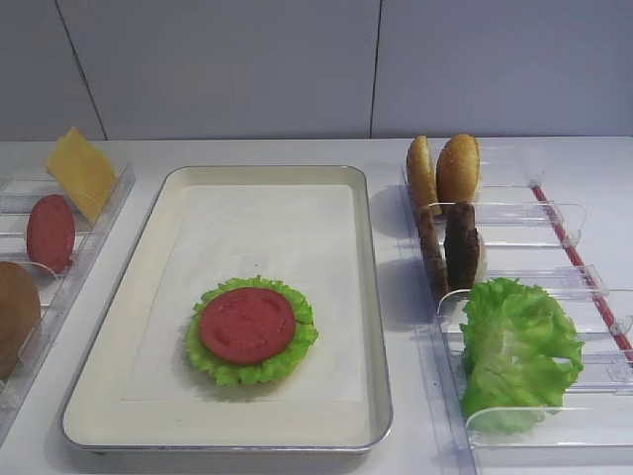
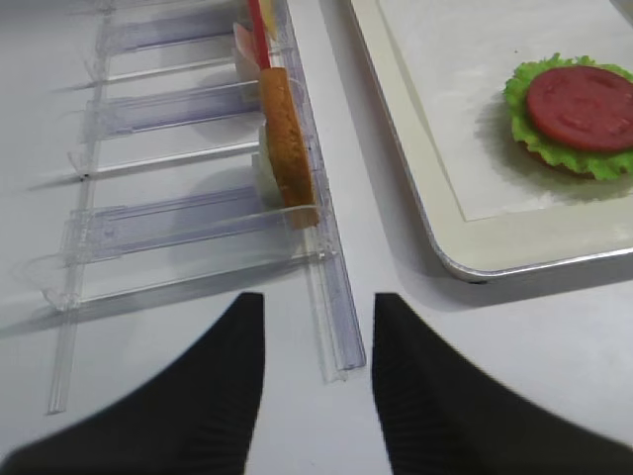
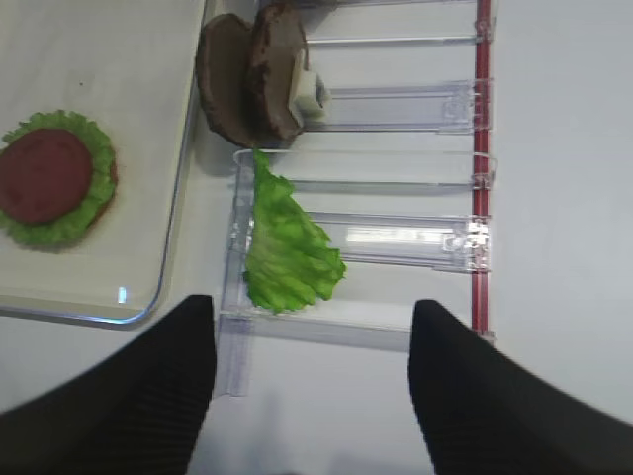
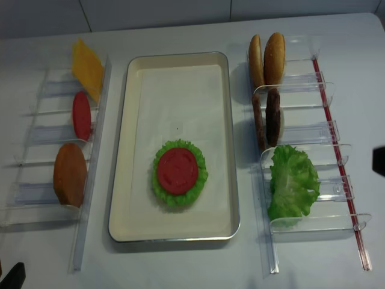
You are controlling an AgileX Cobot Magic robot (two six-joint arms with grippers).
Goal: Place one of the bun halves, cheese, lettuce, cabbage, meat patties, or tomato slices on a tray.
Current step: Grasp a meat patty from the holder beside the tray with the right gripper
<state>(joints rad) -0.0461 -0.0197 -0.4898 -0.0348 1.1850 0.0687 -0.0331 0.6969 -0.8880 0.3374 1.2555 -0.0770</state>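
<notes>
The tray (image 1: 371,297) is taken as the landmark. Near its front end a stack is already seen: a tomato slice (image 1: 247,325) on a lettuce leaf (image 1: 297,346), with a brown edge, probably a bun half, showing beneath in the wrist views. To the right of the tray, in a clear rack (image 1: 554,213), two bun halves (image 1: 457,168) stand at the far end, the meat patties (image 1: 461,247) stand on edge in the middle slot, and loose lettuce (image 1: 519,346) fills the near slots. To the left of the tray, another rack (image 4: 60,144) holds the cheese (image 1: 81,173), a second tomato slice (image 1: 50,233) and a flat brown patty.

The right end effector (image 3: 312,396) is held with its fingers spread wide and nothing between them, above the counter (image 3: 564,198) off the near right corner of the tray, just short of the loose lettuce. The left end effector (image 2: 316,396) is likewise spread and empty, off the near left corner of the tray.

If a patty is judged the next item, both patties in the right rack touch and could be seized together, or one toppled, because the slot is narrow. The rack could be dragged by a finger catching a divider. The limp lettuce could be snagged in passing. A careless release could shove the existing stack apart.

No brand, label or legible writing is seen; only a red strip runs along the right rack's outer edge.
</notes>
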